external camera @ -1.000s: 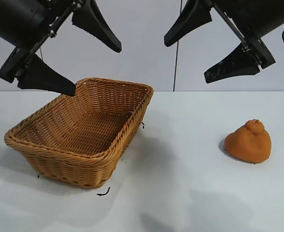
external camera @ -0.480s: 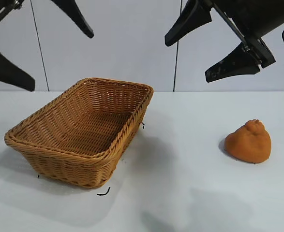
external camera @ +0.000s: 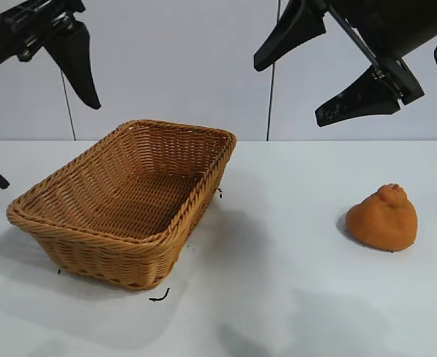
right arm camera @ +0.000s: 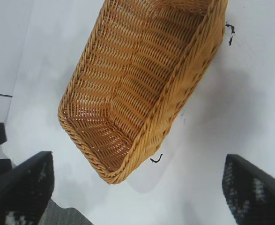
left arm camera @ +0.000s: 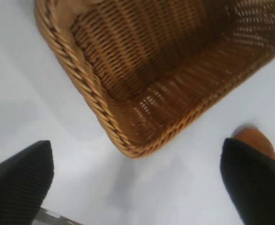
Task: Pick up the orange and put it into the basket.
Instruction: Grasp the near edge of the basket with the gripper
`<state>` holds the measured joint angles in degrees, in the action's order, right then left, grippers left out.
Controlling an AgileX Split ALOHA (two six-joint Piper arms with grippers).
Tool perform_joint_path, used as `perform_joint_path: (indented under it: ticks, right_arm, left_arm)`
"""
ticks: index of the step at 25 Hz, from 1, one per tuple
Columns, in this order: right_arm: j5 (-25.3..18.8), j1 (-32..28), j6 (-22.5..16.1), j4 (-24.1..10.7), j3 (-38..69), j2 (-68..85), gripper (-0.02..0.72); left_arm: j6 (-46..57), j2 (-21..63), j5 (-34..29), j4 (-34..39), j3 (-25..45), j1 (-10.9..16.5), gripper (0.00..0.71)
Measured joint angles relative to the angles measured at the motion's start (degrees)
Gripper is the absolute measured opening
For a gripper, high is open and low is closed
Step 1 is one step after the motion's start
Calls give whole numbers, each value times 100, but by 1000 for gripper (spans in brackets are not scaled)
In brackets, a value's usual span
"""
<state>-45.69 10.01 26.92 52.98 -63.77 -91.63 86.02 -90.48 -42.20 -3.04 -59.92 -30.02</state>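
The orange (external camera: 382, 218), lumpy with a knobby top, sits on the white table at the right, alone. A sliver of it shows in the left wrist view (left arm camera: 255, 138) beside one finger. The empty golden-brown wicker basket (external camera: 132, 195) stands at the left; it also shows in the left wrist view (left arm camera: 142, 70) and the right wrist view (right arm camera: 142, 89). My left gripper (external camera: 50, 145) is open wide and empty, in the air at the basket's left end. My right gripper (external camera: 287, 95) is open and empty, high above the table between basket and orange.
Small black scraps lie on the table by the basket's near corner (external camera: 159, 296) and by its far side (external camera: 219, 193). The white table (external camera: 278, 297) stretches between basket and orange. A grey wall stands behind.
My left gripper has swung left, from above the basket's rim to beyond its left end. The right gripper, basket and orange have not moved.
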Motion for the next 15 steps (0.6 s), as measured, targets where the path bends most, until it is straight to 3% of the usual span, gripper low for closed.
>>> perform_joint_path:
  ticks: [15]
  right_arm:
    - [0, 0, 0, -18, 0, 0, 696]
  left_arm:
    - [795, -1309, 279, 729, -1, 58, 692]
